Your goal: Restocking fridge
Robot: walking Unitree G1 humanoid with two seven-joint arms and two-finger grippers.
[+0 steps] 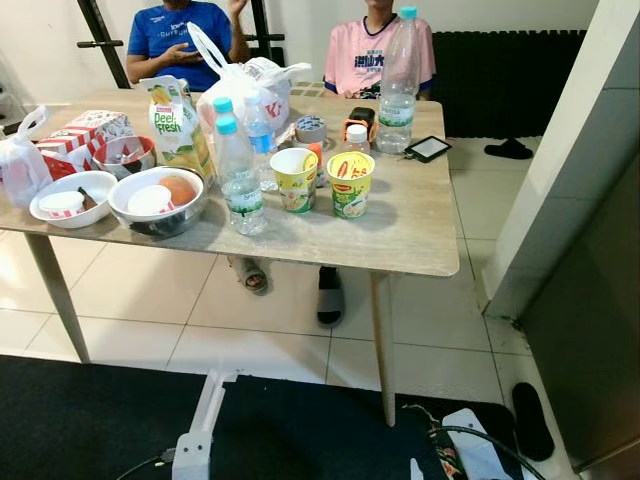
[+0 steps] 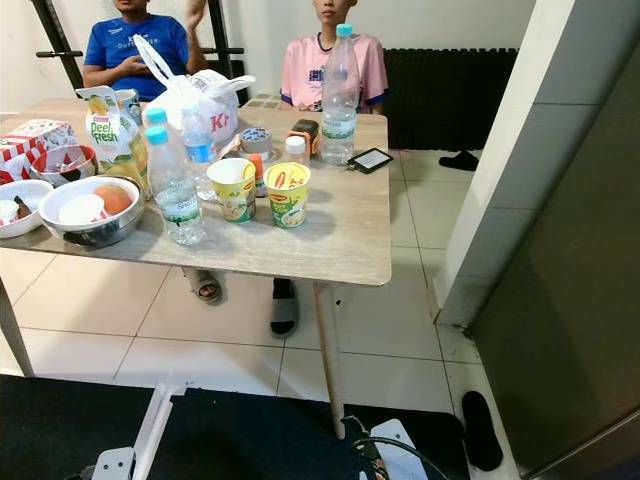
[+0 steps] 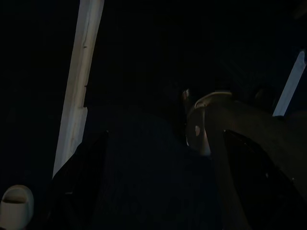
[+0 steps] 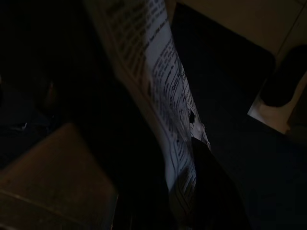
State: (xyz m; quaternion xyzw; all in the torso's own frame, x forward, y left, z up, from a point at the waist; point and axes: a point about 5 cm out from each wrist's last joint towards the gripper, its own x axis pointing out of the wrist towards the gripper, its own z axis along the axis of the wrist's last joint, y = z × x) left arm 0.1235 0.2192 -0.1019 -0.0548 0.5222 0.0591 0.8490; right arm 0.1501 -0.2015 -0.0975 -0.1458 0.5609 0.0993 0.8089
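You face a wooden table [image 1: 420, 240] crowded with groceries. The nearest water bottle [image 1: 240, 180] stands upright at the near edge, left of centre, its long axis vertical, beside two noodle cups [image 1: 350, 185]. It lies ahead of and above both arms, which hang low and idle, so your left arm looks the likelier reach. A dark fridge door [image 2: 580, 300] rises on your right. Both wrist views are dark (the right one shows printed paper [image 4: 163, 110]); you cannot tell either gripper's spread.

Juice carton [image 1: 176, 122] reads "Peel Fresh" (green letters).
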